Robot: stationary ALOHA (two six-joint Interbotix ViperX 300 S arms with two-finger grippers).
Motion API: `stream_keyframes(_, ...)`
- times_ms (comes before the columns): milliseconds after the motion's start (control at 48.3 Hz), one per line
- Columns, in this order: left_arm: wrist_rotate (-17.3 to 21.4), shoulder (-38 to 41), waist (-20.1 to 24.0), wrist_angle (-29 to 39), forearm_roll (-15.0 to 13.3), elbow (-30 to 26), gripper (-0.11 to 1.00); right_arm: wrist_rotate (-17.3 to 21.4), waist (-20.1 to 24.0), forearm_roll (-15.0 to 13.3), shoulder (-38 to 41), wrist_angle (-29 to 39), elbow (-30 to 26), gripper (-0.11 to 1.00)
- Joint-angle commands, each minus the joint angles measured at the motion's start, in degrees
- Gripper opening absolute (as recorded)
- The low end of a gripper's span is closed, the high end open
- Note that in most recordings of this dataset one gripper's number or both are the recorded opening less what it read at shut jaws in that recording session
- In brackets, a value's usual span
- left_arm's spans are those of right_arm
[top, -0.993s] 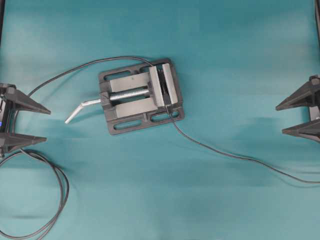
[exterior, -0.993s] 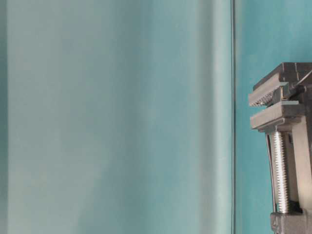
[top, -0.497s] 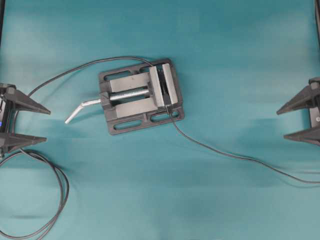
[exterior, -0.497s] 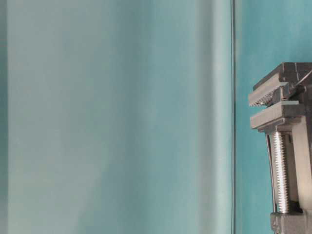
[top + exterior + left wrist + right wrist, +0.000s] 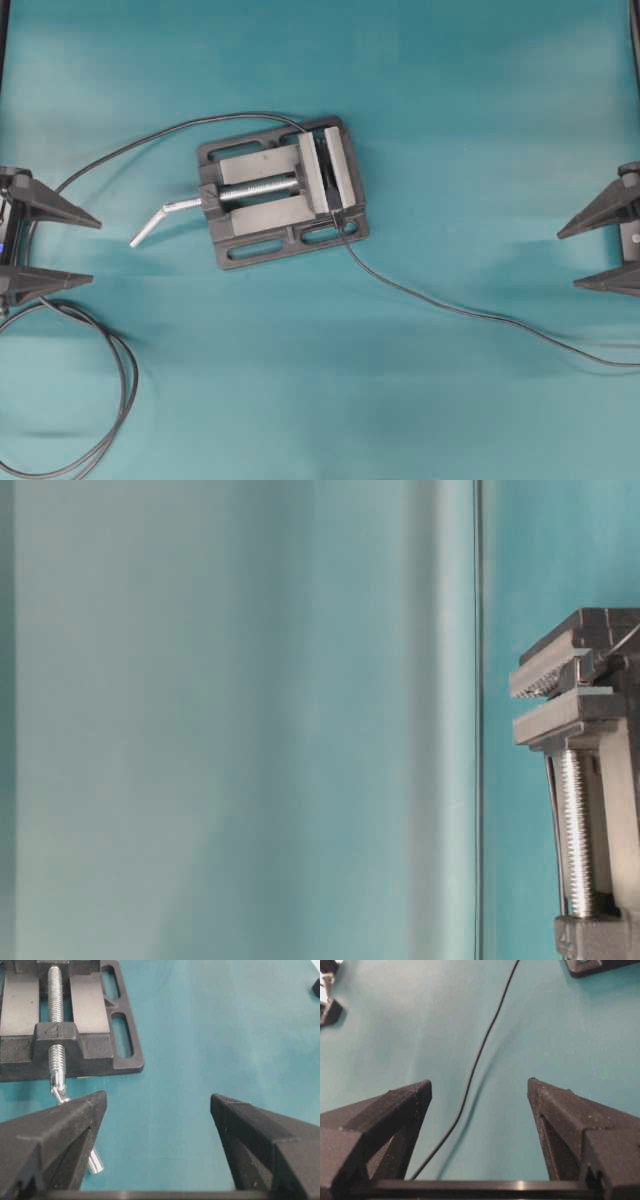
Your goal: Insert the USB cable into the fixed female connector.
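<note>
Counting: one vise point(image 5: 283, 193) | two cables | both grippers' jaws spread, empty

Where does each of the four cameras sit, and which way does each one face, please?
Overhead exterior: above, facing straight down on the vise, USB cable, left gripper and right gripper, both open.
Table-level exterior: low beside the table, facing the vise's clamping end; no robot parts.
Left wrist: behind the left gripper's fingers, looking towards the vise's screw and handle.
Right wrist: behind the right gripper's fingers, looking along the USB cable; a vise corner at top.
Shared: all four show the vise.
</note>
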Motion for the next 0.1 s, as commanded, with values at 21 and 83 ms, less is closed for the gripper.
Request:
stream_keyframes(21,-0.6,0.4,-0.1,-0.4,0.2,-0.7,1.00,0.0,-0.3,-0.1,0.3,-0.2,-1.2,0.82)
stream_keyframes(83,-0.6,0.4,-0.2,-0.4,0.2,-0.7,1.00,0.0,-0.3,-0.1,0.3,-0.2,-1.2,0.82)
